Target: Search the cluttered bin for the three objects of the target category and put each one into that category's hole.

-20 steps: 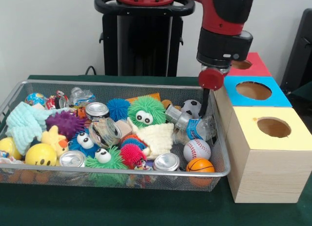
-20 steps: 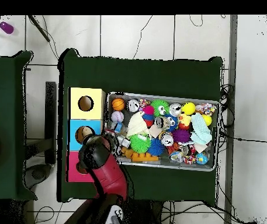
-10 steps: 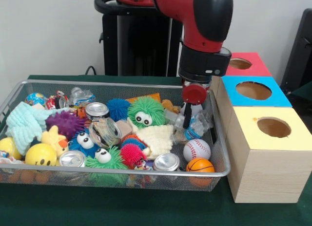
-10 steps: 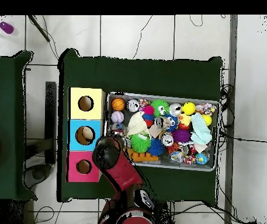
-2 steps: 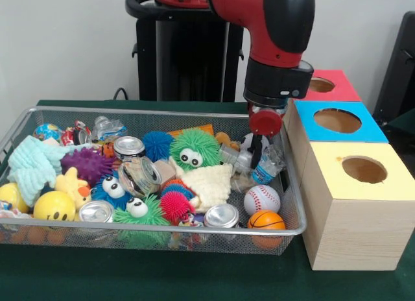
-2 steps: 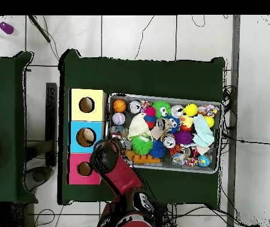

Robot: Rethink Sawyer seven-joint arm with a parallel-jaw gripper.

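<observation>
Wire mesh bin [image 5: 162, 231] on a green table [image 5: 130, 275], packed with toys and containers. Red and black arm descends at the bin's right end, beside the boxes; gripper [image 5: 257, 148] hangs among the clutter there, directly over a clear plastic bottle with a blue label [image 5: 264, 167]. Whether the jaws are apart, together or clamped on the bottle cannot be told; the bottle sits tilted against the bin's right wall. Soccer ball [image 5: 249, 143] partly hidden behind the gripper. Baseball [image 5: 261, 198] and small basketball [image 5: 266, 220] lie in the bin's front right corner, just below the bottle. Also in the bin: green fuzzy ball with eyes [image 5: 194, 149], blue spiky ball [image 5: 157, 144], purple spiky ball [image 5: 87, 165], yellow smiley ball [image 5: 54, 205], pale blue cloth [image 5: 34, 165], and several silver cans, one at the front rim [image 5: 221, 216]. Three wooden boxes stand in a row touching the bin's right side, each with a round hole on top: yellow box [image 5: 360, 200] nearest, blue box [image 5: 337, 122] in the middle, red box [image 5: 327, 85] farthest. In the overhead view the arm [image 6: 116, 171] covers the bin's corner next to the blue and red boxes.
</observation>
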